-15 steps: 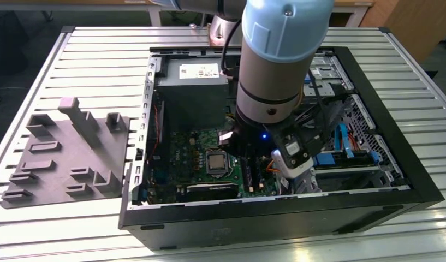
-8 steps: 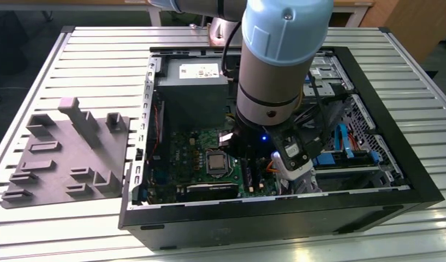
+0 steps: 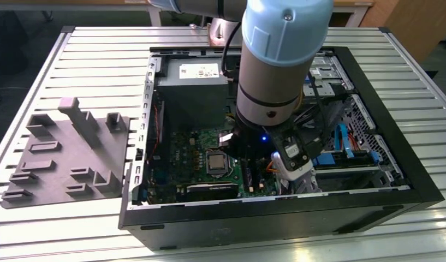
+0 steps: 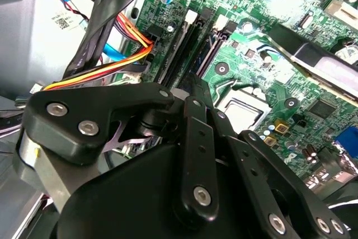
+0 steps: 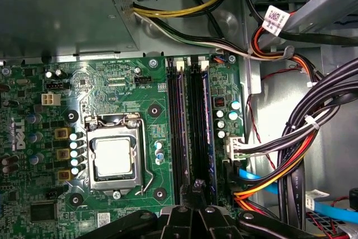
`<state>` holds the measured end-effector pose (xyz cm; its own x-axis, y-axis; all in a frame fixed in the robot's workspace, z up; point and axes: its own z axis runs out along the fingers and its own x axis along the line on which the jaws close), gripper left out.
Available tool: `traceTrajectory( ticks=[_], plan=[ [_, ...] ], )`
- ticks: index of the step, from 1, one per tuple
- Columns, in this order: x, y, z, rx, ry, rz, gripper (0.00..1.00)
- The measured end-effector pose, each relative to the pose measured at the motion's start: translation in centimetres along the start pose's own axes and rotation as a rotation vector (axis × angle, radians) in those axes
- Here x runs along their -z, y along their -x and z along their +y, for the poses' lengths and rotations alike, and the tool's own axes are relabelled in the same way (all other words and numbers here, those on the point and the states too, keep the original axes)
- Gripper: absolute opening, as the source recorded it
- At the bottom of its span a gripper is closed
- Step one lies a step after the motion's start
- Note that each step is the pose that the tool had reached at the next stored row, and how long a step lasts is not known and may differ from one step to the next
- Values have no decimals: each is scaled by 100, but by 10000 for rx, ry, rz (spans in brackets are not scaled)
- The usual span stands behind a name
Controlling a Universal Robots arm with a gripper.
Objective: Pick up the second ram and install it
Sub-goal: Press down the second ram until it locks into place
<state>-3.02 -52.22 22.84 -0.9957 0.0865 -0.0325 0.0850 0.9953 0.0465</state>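
Second ram [image 5: 206,132], slim blue board (edge-on), seated upright in motherboard [image 5: 112,82] slot

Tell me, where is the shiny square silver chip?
In the first wrist view, the shiny square silver chip sits on the green circuit board, beside the long dark memory slots.

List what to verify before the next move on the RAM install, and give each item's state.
1. Case open: ok, the arm reaches inside.
2. Gripper over the slots: ok in the first wrist view.
3. Ram in the gripper: cannot tell.
4. Cables off the slots: ok, they lie beside them, not across.
5. Slot latches open: cannot tell.
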Motion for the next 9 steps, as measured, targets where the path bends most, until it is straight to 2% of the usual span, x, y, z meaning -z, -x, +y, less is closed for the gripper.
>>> traceTrajectory(
  ticks=[9],
  plan=[
    [-30,-1,-4,0,0,0,11]
  ],
)
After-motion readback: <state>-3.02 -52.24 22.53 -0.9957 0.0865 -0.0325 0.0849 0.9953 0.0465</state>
